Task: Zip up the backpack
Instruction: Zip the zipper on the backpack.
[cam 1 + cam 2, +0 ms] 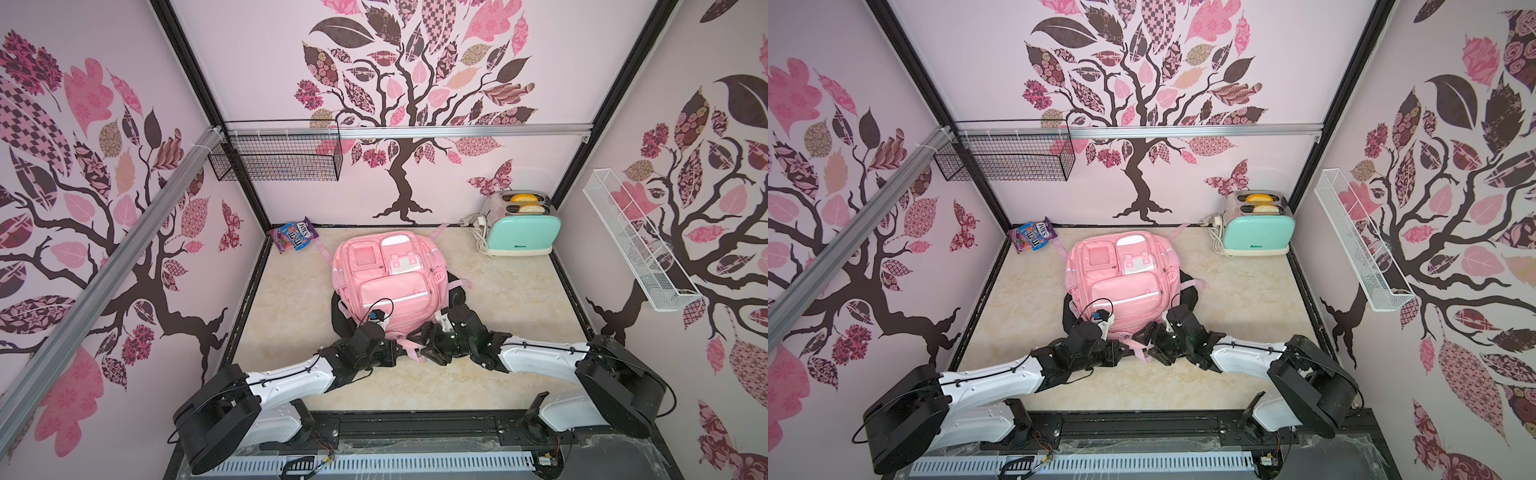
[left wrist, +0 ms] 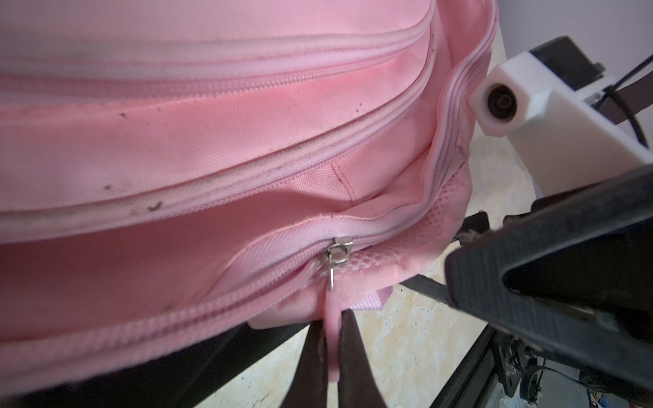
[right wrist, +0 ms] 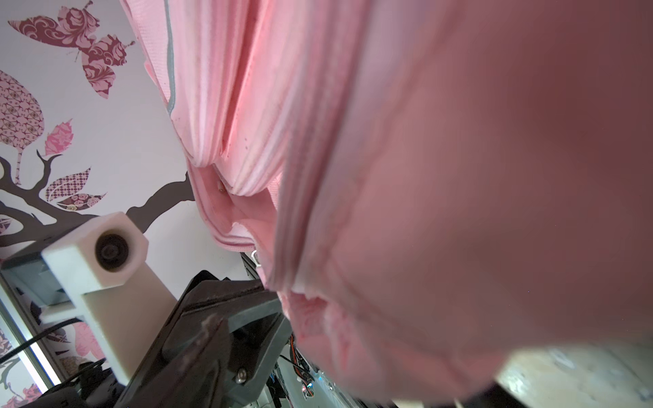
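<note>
The toaster held two bread slices. The backpack lay front-up on the surface, long axis running from the robot toward the back wall, its zipper part open. The left claw was clamped on the zipper pull; the right claw was open.

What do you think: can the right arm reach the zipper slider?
Probably yes: the open right gripper sits by the backpack, little between it and the zipper slider, though the left gripper, shut on the pull tab, crowds it.

Beige tabletop: backpack, toaster, candy bag.
</note>
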### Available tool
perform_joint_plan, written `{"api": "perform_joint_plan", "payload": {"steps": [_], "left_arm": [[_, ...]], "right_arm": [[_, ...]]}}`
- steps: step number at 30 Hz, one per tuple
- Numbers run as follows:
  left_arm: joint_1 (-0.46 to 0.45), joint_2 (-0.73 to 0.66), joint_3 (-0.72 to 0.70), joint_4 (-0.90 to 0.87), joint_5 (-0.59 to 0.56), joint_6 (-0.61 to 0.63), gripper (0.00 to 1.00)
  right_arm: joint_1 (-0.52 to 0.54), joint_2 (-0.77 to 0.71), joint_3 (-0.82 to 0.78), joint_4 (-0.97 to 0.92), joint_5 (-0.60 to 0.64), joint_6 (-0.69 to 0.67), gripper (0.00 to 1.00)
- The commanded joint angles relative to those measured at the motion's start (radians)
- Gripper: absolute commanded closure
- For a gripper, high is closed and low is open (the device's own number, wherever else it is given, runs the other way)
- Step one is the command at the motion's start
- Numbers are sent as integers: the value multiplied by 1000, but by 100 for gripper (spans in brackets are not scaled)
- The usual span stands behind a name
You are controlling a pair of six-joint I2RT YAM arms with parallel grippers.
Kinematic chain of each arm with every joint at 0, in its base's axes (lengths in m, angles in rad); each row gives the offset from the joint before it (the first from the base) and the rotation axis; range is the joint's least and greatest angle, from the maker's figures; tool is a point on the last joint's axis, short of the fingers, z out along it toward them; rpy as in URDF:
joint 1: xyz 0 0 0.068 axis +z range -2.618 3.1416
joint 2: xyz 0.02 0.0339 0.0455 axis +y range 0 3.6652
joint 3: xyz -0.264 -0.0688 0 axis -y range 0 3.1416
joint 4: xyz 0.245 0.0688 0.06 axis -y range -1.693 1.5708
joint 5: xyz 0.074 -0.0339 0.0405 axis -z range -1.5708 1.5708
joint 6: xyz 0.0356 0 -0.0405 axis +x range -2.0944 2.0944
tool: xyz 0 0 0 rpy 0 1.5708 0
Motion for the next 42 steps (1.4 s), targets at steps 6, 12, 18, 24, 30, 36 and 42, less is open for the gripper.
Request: {"api": "perform_joint_plan", "payload": {"steps": [6,12,18,24,30,36,42], "left_arm": [[-2,2,-15,-26,-2,-1,100],[-7,-3,-11,-26,0,-2,100],[-10,1,-5,-30,4,4,100],[-11,-24,-4,-49,-6,10,100],[-10,-57,11,-97,-24,28,100],[-10,-86,24,-138,-42,35,100],[-10,-101,26,-164,-62,36,100]], "right_arm": [[27,-21,-24,17,122,69,19],[27,43,22,54,115,45,20],[27,88,74,95,79,9,41],[27,88,141,31,34,-77,78],[27,115,212,-15,-43,-157,100],[26,131,308,-183,-85,-326,100],[11,57,335,-314,-55,-441,100]]}}
